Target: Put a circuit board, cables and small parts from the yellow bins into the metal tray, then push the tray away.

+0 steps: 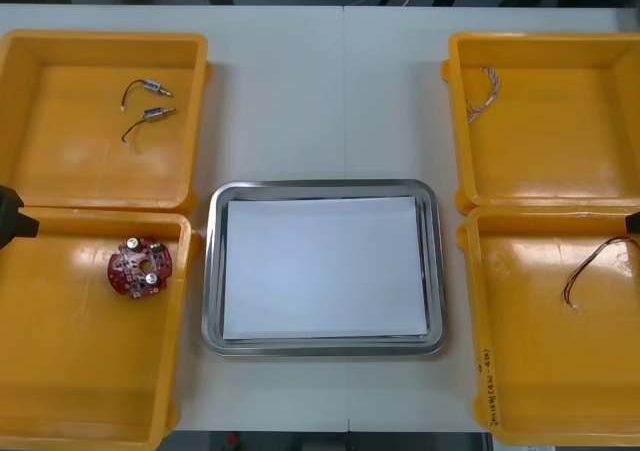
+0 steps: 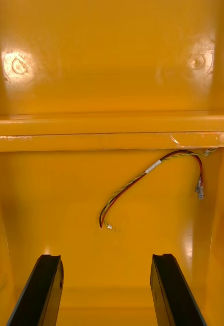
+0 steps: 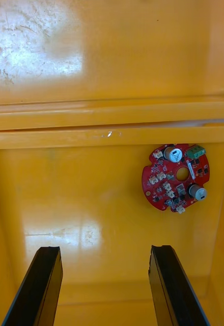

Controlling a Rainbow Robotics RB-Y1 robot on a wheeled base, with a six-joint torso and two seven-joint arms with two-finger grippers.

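Left gripper (image 3: pixel 104 249): fingers spread wide, nothing between them; it hung over the near left bin (image 1: pixel 60 371), pointing toward the far wall.

Circuit board (image 3: pixel 176 177): round, red, a hole near its centre, two silver cylindrical parts, one green block, several small white connectors; it lay flat on that bin's floor, ahead of the fingers at about 1 o'clock (fingers' heading taken as 12), well apart from the tips and close to the far wall.

Right gripper (image 2: pixel 106 257): fingers likewise spread, pinching nothing; it hung over the near right bin (image 1: pixel 540 371).

Red and yellow cable (image 2: pixel 151 167): thin twisted strands, a white band partway along, small connectors at both ends; it lay in a loose arc on the floor ahead of the fingers, at about 1 o'clock, clear of the tips; its far end reached the bin's far wall.

Metal tray (image 1: pixel 213 271): shiny rim, white inside, between the two near bins on the table (image 1: pixel 300 91); nothing in it.

Far left bin (image 1: pixel 70 161), 10 o'clock from the tray: two small metal parts (image 1: pixel 150 88) with thin black leads, one just beside the other.

Far right bin (image 1: pixel 560 161), 2 o'clock from the tray: a pale twisted cable (image 1: pixel 487 89) near its inner far corner.
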